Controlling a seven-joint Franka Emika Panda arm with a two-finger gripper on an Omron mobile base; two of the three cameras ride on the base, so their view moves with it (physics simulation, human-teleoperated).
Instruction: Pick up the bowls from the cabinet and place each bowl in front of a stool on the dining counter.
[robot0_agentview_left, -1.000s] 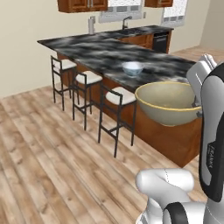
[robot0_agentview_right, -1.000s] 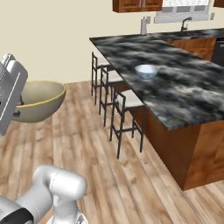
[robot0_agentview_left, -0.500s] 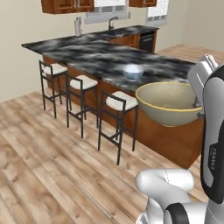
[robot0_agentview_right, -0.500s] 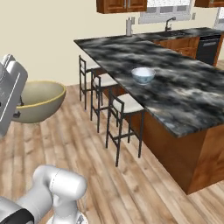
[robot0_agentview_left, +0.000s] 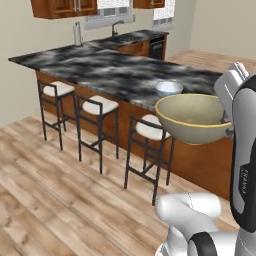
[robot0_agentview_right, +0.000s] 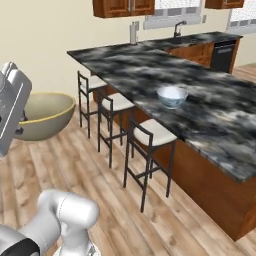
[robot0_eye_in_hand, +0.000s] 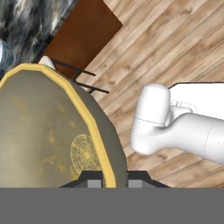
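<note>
The olive-beige bowl (robot0_agentview_left: 192, 118) hangs in the air over the wooden floor, level with the dining counter (robot0_agentview_left: 100, 70) and short of its near end. My gripper (robot0_eye_in_hand: 114, 177) is shut on the yellow rim of this bowl (robot0_eye_in_hand: 43, 131), one finger inside and one outside. From the other side the bowl (robot0_agentview_right: 42, 115) sticks out from the gripper (robot0_agentview_right: 21, 122) at the left. The white, blue-patterned bowl (robot0_agentview_right: 172, 96) stands on the dining counter (robot0_agentview_right: 215, 115) near its edge, behind the nearest stool (robot0_agentview_right: 152, 132). In the left base view that bowl (robot0_agentview_left: 168, 88) shows above the stool (robot0_agentview_left: 149, 128).
Two more stools (robot0_agentview_left: 100, 105) (robot0_agentview_left: 56, 89) line the counter's near side. Reddish-brown wall cabinets (robot0_agentview_right: 122, 6) hang on the back wall above a sink worktop with a tap (robot0_agentview_left: 116, 27). Open wooden floor (robot0_agentview_left: 60, 200) lies to the left of the stools.
The whole picture has shifted, so the base has moved: the counter and stools now look nearer and more side-on. The olive-beige bowl stays in my gripper in the same place relative to the arm.
</note>
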